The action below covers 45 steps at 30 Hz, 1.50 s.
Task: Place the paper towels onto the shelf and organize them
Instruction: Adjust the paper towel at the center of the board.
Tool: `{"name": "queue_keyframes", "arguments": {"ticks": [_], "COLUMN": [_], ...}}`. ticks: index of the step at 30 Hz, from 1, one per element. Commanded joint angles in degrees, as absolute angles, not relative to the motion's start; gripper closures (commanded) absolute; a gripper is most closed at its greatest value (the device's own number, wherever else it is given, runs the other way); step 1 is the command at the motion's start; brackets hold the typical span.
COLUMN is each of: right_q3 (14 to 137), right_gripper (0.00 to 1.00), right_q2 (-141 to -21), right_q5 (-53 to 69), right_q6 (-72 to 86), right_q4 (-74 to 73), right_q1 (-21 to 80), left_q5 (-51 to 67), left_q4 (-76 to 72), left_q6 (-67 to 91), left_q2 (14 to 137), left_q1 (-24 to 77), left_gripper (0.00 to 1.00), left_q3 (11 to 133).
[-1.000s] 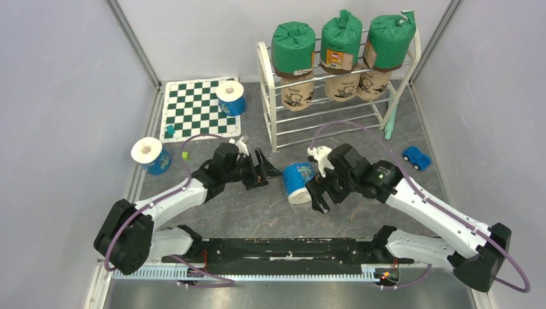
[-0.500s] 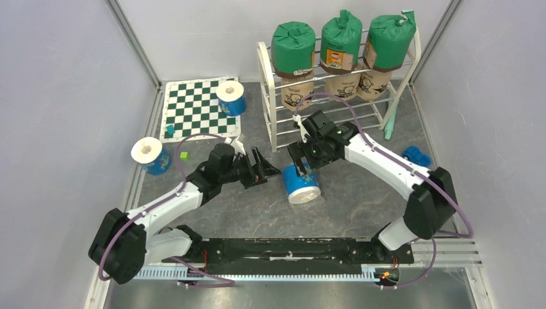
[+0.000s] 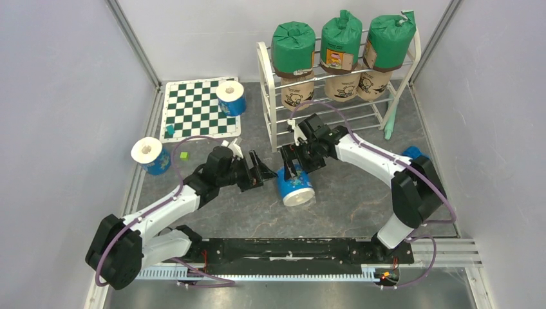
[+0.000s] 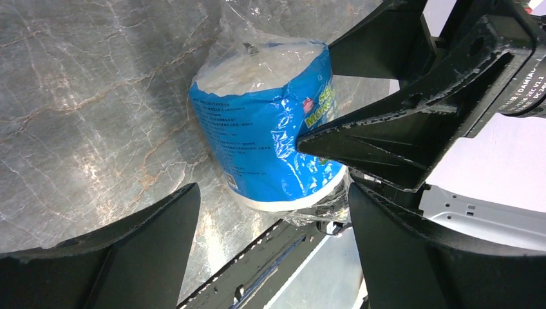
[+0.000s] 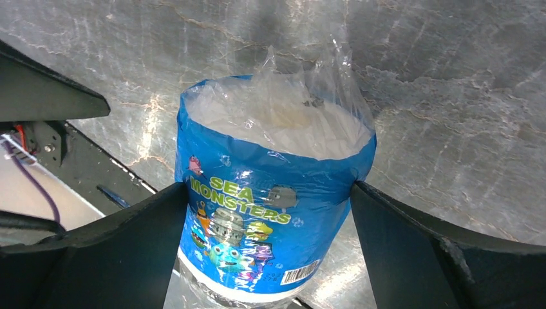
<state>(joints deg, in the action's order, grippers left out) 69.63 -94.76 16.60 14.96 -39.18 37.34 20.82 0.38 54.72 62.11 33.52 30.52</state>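
blue-wrapped roll [image 3: 295, 185] lies tilted just in front of the shelf [image 3: 266, 90], near its left end. right gripper [image 3: 291, 162] comes at it from the shelf side, jaws wide and straddling it, with no clear squeeze. left gripper [image 3: 263, 170] is just left of the roll, jaws wide, holding nothing. 3 green rolls [image 3: 340, 32] sit on the shelf's top tier, 3 tan rolls [image 3: 341, 84] 1 tier down.

1. Left arm [image 3: 164, 205] and right arm [image 3: 370, 156]: white link shells, black joint housings.
2. Purple cables [image 3: 313, 103] loop along each arm.
3. Right gripper [image 5: 269, 187]: black, wedge-shaped fingers [image 5: 418, 257]; small white lettering on its body.
4. Black base rail [image 3: 290, 248].
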Motion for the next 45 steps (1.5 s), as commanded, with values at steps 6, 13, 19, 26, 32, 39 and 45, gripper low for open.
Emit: {"name": "queue_keyframes", "arguments": {"ticks": [6,13,19,26,32,39,45], "right_q3": [61.09,60.16,56.78,54.98,58.68,57.55,55.31], "right_gripper": [0.03,0.25,0.27,0.24,0.02,0.02,0.02], "right_q2": [-97.26,-94.0,-90.8,-88.93,-84.16,-77.49,-70.25], "right_q5": [25.16,29.81,30.15,31.39,28.15,23.61,16.92], "right_q6": [13.63,12.12,11.02,8.93,6.27,4.3,4.11], "right_q4": [-35.0,-30.88,-27.95,-24.89,-24.98,-26.21,-26.36], "right_q1": [37.46,37.47,37.44,37.45,37.44,37.45,37.38], "left_q5": [19.44,17.42,13.87,22.48,26.17,32.13,38.69], "left_q4": [0.44,0.19,-1.77,-1.5,-2.98,-10.64,-12.91], "left_q6": [52.21,53.72,49.25,40.37,42.77,45.57,48.25], "left_q2": [62.16,61.82,62.67,71.29,75.41,80.58,84.46], "left_q1": [33.76,33.76,33.33,33.17,33.14,33.05,33.05], "left_gripper": [0.09,0.09,0.11,0.13,0.15,0.17,0.21], "left_q3": [29.55,28.03,30.54,38.61,38.31,38.13,38.93]}}
